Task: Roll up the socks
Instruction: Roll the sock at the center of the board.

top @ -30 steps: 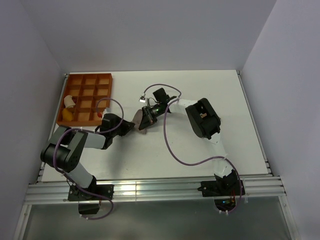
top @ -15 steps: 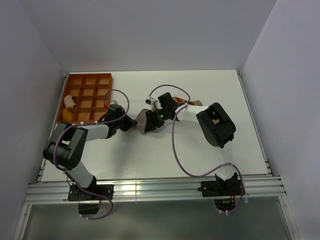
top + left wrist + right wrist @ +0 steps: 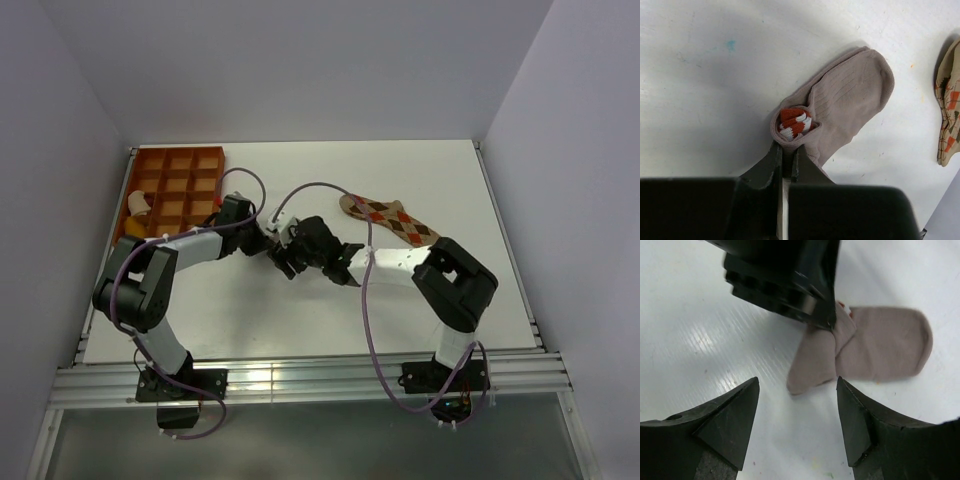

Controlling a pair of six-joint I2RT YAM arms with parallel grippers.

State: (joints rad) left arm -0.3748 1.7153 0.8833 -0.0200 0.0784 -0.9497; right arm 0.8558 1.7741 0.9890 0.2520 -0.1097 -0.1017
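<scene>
Just opening the right fingers wide, holding nothing; pinching the grey sock by its striped end in the shut left fingers on the table; leaving the diamond sock apart, unrolled

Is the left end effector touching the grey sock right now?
Touching. The left wrist view shows the left end effector shut on the grey sock, with its fingertips pinching the folded fabric at the sock's near edge.

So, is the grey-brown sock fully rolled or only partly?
Partly. The sock has its striped cuff curled into a roll pinched by the left gripper; the toe half lies flat.
</scene>
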